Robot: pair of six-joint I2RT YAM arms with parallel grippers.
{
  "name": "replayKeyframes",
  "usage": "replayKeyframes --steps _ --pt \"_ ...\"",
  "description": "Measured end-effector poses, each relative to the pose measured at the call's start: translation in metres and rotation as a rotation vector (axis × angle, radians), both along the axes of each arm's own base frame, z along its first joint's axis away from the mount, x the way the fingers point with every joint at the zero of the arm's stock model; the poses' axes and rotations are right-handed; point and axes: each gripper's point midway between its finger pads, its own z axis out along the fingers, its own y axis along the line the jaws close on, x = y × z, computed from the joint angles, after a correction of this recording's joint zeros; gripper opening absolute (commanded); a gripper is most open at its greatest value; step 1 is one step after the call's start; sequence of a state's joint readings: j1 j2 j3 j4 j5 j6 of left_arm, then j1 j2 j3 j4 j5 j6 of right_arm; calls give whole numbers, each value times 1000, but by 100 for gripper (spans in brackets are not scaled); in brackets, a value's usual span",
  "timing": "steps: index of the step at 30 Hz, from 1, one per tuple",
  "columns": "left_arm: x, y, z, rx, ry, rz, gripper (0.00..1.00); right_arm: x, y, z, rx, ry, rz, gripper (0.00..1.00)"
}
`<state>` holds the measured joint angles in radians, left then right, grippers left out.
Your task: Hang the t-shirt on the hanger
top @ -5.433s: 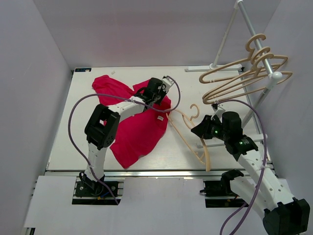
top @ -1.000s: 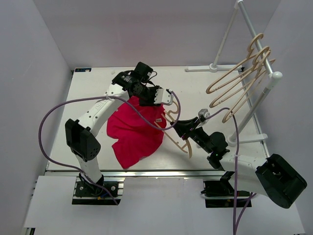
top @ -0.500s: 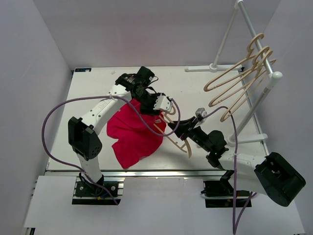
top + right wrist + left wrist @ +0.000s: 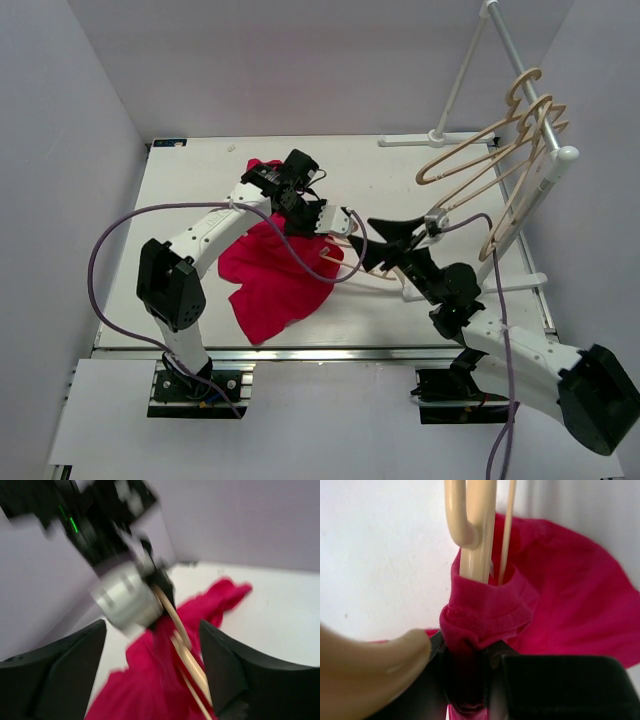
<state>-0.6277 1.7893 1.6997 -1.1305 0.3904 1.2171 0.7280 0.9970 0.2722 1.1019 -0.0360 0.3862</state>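
Now the right gripper (image 4: 151,630) has let go: its fingers, clamped on the hanger (image 4: 479,525) a moment ago, stand wide apart, and the hanger lies just ahead, between the tips and seemingly untouched. The left gripper (image 4: 322,216) is closed on the collar of the t-shirt (image 4: 272,275); one shoulder and the bar of the hanger go into that collar just above its fingers, and the rest of the cloth trails below. I judge one shoulder is threaded, so the other remains to be seated.

Left arm (image 4: 210,226) stretched forward, jaws pinched — right arm (image 4: 498,336) raised, jaws spread wide.
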Motion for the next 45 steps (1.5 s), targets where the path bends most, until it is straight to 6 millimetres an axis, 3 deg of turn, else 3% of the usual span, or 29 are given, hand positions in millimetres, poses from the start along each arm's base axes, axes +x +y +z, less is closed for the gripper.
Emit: replayKeyframes --steps 1,3,5,8,12,15,20,24,28,34,41,45 --pt "5 2 -4 10 -18 28 0 0 -3 21 34 -18 -13 89" --pt "12 8 -9 25 -40 80 0 2 -6 51 64 -10 -35 89" --pt "19 13 -8 28 -66 126 0 6 -5 59 43 46 -52 89" --pt "29 21 4 19 -121 187 0 -1 8 38 -51 197 -30 89" --pt "39 31 28 1 -206 243 0 -26 23 -11 -214 379 17 89" --pt "44 40 45 -14 -261 279 0 -44 24 -42 -322 480 32 89" --pt "46 69 65 -33 -361 384 0 -48 11 -67 -399 586 -27 89" --pt "54 95 88 -76 -472 546 0 -41 18 -72 -430 628 -63 89" --pt "65 103 122 -191 -559 683 0 -18 43 -70 -410 630 -149 89" --pt "60 105 158 -334 -607 759 0 43 83 -60 -297 596 -350 89" --pt "47 111 148 -344 -583 775 0 102 136 -44 -146 561 -447 89" --pt "43 115 147 -352 -578 783 0 130 152 -49 -94 588 -472 83"
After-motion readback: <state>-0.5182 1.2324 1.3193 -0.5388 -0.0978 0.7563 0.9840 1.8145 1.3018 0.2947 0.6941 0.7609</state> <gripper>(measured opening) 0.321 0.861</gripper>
